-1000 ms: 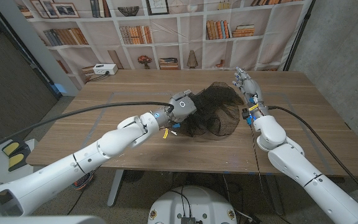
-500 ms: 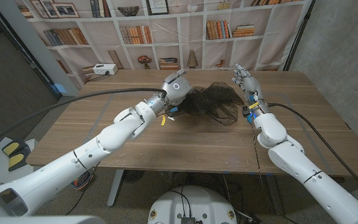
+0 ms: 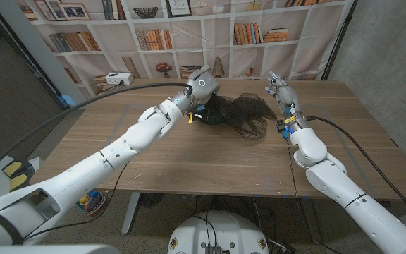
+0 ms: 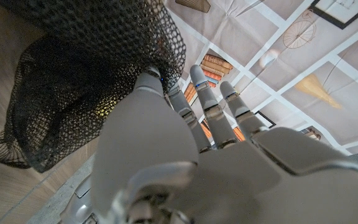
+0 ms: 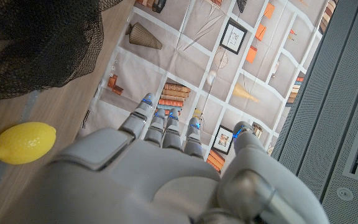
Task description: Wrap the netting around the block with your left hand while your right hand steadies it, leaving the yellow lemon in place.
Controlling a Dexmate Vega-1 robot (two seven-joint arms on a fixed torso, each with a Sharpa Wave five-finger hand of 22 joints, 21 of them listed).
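Head view: black netting bunched on the worktop, upper centre of frame. Left hand at the netting's left edge, fingers close together against the mesh; whether it grips the mesh, cannot tell. Right hand just right of the netting, fingers extended, holding nothing. Yellow lemon lies on the wood near the netting. Block hidden.

The left arm is reaching far across the table, its left hand gripping the netting with fingers pushing into the mesh. The right hand is held about level, fingers extended, holding nothing.
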